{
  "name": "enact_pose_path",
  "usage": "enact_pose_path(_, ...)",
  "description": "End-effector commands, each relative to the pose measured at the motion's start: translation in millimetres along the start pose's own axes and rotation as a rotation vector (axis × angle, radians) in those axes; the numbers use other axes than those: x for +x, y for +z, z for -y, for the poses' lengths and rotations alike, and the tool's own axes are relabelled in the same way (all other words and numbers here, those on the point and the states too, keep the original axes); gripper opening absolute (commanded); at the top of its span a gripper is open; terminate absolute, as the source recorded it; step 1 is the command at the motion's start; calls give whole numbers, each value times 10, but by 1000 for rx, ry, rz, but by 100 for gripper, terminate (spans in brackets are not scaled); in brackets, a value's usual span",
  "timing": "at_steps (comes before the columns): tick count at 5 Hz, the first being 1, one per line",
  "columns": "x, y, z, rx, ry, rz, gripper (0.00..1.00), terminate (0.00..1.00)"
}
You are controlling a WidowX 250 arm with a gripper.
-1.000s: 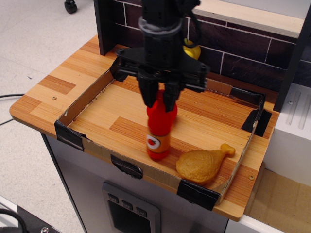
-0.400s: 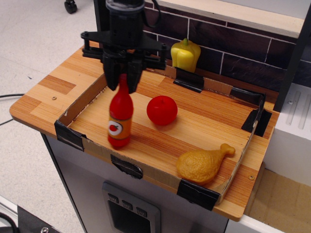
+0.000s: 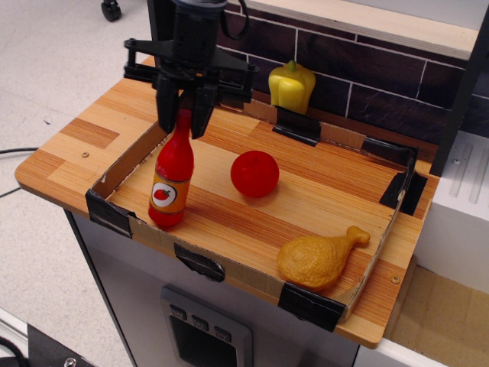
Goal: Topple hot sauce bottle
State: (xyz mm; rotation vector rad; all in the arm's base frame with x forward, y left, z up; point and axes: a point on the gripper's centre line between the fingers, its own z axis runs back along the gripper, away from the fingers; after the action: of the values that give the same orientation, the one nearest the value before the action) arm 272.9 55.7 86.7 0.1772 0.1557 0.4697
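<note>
Gripping the cap of the glossy red plastic hot sauce bottle (image 3: 171, 177), the black gripper (image 3: 185, 121) should be swept away from the round red ball (image 3: 254, 173) until the bottle is tipped flat.

I get a bright, evenly lit overhead view, sharp across the whole frame, with soft short shadows under the red ball (image 3: 254, 173) and chicken leg (image 3: 321, 258), and mild glare on the hot sauce bottle (image 3: 173, 177) left of centre.
</note>
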Motion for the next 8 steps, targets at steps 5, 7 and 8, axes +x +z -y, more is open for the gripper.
enact_pose_path(5, 891, -372, -96, -178, -77, 368, 100, 0)
enact_pose_path(7, 891, -294, -162, -290, -119, 376, 100, 0)
enact_pose_path(8, 877, -121, -177, -313, -97, 381, 100, 0)
